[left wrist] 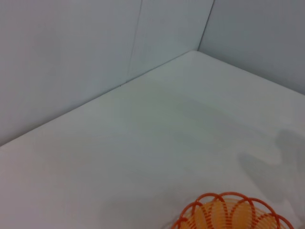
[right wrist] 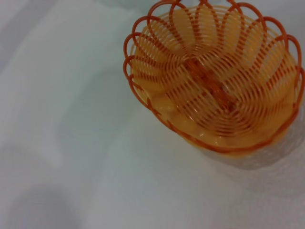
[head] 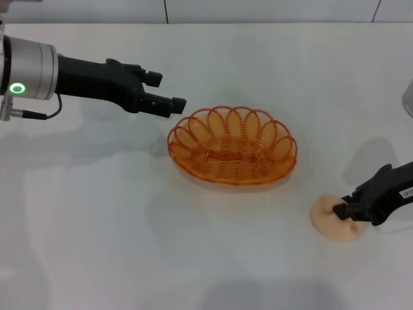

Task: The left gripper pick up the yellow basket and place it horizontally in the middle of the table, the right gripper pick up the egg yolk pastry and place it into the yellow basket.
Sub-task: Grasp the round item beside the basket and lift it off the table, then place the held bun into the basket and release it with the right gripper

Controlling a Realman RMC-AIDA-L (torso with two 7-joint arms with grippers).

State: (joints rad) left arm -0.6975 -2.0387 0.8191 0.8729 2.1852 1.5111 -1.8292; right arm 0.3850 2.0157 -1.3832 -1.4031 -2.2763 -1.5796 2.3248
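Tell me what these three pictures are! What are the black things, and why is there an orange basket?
It's a robot with two arms. The big picture comes from a camera on its head, looking down at a white table. The other two come from cameras on its wrists, so they see the table up close.

The black things are its hands. The left gripper hangs with its fingers open beside the yellow basket, not touching it. The basket sits upright in the middle of the table, with nothing in it. The right gripper is down at the egg yolk pastry, a little round bun lying on the table. It looks to be grabbing it.
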